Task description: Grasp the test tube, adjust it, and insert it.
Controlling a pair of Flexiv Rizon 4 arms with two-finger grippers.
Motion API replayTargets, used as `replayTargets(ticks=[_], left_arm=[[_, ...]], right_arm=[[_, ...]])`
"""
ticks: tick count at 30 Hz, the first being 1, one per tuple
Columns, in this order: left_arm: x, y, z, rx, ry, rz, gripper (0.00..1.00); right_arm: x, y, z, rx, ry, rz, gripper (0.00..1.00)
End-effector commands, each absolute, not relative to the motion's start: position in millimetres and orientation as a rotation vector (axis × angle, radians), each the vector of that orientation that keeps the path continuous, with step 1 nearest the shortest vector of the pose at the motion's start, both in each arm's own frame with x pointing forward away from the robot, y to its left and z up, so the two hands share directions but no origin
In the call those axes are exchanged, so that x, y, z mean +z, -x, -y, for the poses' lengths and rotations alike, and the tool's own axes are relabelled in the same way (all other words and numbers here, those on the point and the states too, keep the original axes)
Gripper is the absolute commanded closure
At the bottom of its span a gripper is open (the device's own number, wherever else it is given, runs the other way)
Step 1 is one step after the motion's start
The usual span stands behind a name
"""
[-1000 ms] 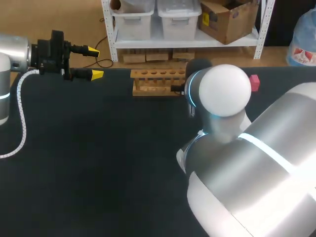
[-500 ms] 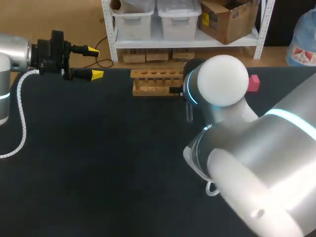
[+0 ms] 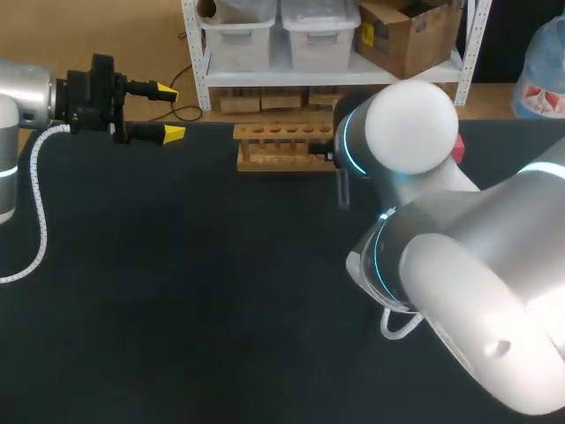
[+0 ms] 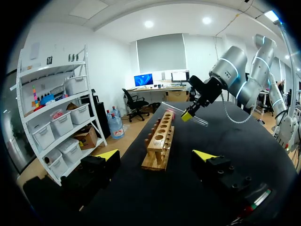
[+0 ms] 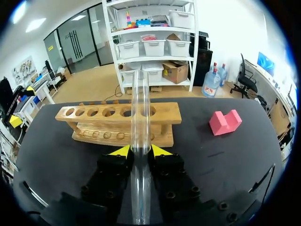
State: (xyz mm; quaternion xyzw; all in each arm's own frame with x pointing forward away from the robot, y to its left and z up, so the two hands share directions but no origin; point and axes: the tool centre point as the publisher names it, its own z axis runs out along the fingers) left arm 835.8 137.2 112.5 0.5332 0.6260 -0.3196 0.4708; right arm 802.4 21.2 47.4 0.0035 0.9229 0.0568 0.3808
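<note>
Test tube (image 5: 139, 108): clamped between our right end effector's (image 5: 136, 150) fingers, lying across them and pointing toward the wooden rack (image 5: 117, 125); we judge it needs uprighting before insertion. Left end effector (image 3: 168, 112): released, well apart.

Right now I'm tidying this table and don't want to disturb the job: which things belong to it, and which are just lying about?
Part of the job:
- test tube, clamped in the right gripper
- wooden rack, ahead of that gripper

Just lying about:
- pink block, on the table beside the rack
- left gripper, open and holding nothing
</note>
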Motion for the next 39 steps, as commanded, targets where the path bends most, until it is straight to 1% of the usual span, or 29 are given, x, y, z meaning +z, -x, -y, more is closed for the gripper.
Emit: replayTargets(ticks=[1,13,39], left_arm=[[112,-835,-138,-0.782,-1.305,-1.53,0.0],[112,-835,-138,-0.782,-1.305,-1.53,0.0],[112,-835,-138,-0.782,-1.305,-1.53,0.0]], right_arm=[[45,-808,-24,0.136,-0.011,-2.348,1.0],[41,-824,-28,0.148,-0.012,-2.362,1.0],[32,-824,-26,0.144,-0.007,-2.419,1.0]])
